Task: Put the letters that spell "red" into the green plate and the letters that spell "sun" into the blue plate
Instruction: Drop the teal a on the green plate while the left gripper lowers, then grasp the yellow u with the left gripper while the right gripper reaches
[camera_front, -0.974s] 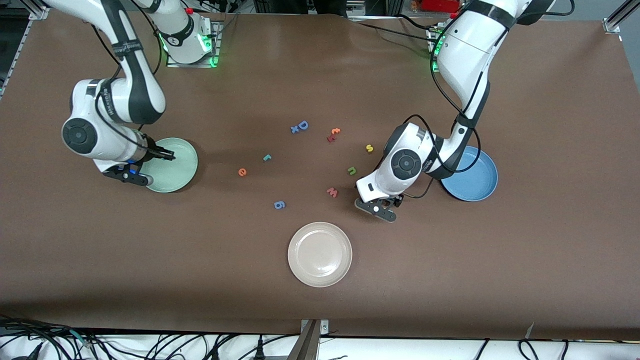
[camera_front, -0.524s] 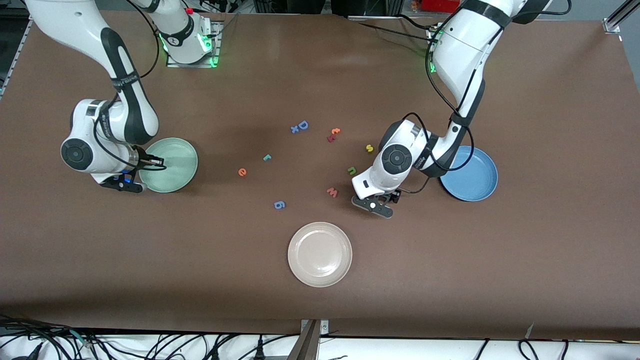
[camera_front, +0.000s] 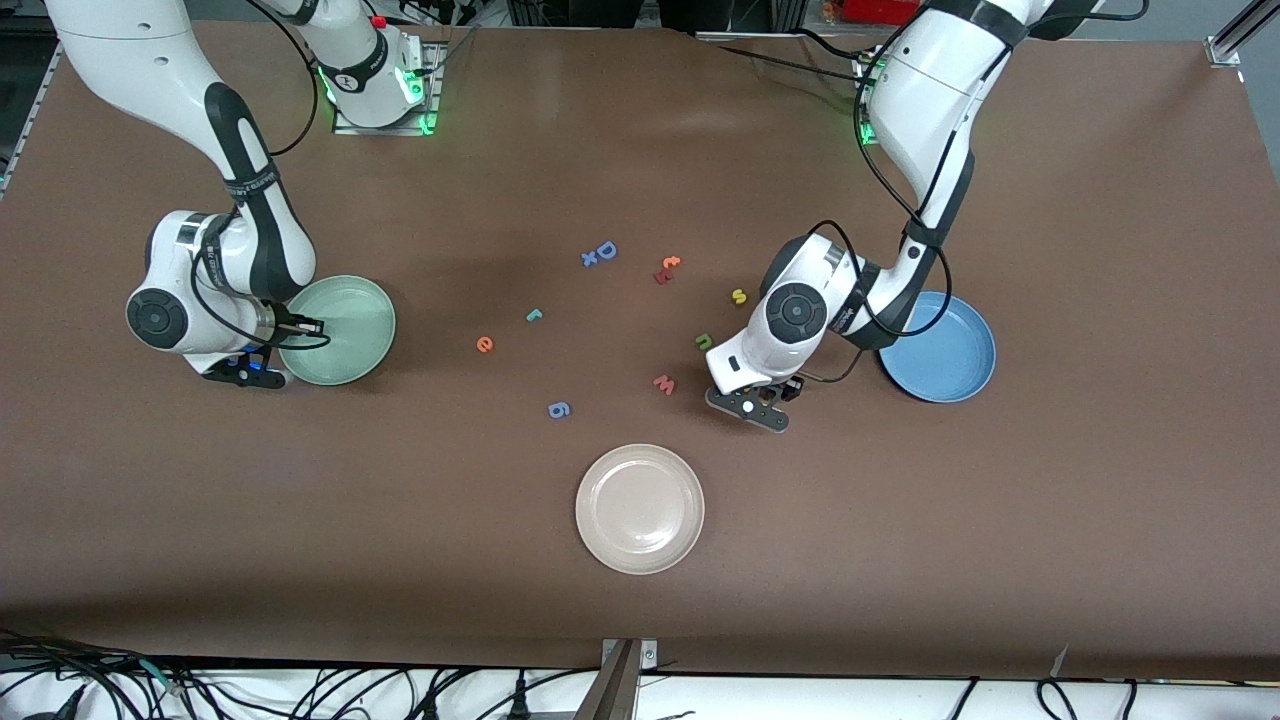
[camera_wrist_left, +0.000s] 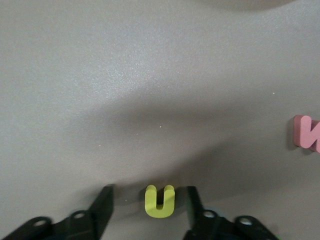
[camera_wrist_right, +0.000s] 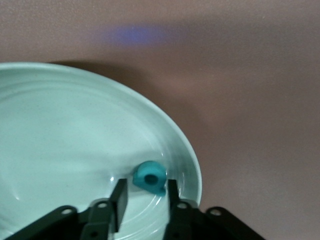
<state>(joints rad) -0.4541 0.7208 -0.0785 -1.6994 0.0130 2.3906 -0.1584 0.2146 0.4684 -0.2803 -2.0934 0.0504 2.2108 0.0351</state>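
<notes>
Straddling the yellow "u" (camera_wrist_left: 160, 201), the left gripper (camera_wrist_left: 150, 212) is seen low over the table (camera_front: 900, 550), its two fingers standing apart on either side of the letter with a gap on each side, so nothing is grasped. In the front view this "u" is hidden under the left arm's wrist. The dark green "n" (camera_front: 704, 342) lies just beside that wrist, the yellow "s" (camera_front: 739, 296) a little farther from the front camera, and the red "w" (camera_front: 665, 385) nearby. The blue plate (camera_front: 965, 375) is partly covered by the left arm.

The right gripper (camera_wrist_right: 145, 197) is placed over the green plate (camera_front: 350, 350), near the rim. Its fingers are parted, and the teal "d" (camera_wrist_right: 149, 176) lies in the plate between their tips; whether they touch it cannot be told.

The teal "r" (camera_front: 534, 316) and orange "e" (camera_front: 484, 345) lie on the table between the two plates, apart from each other.
</notes>
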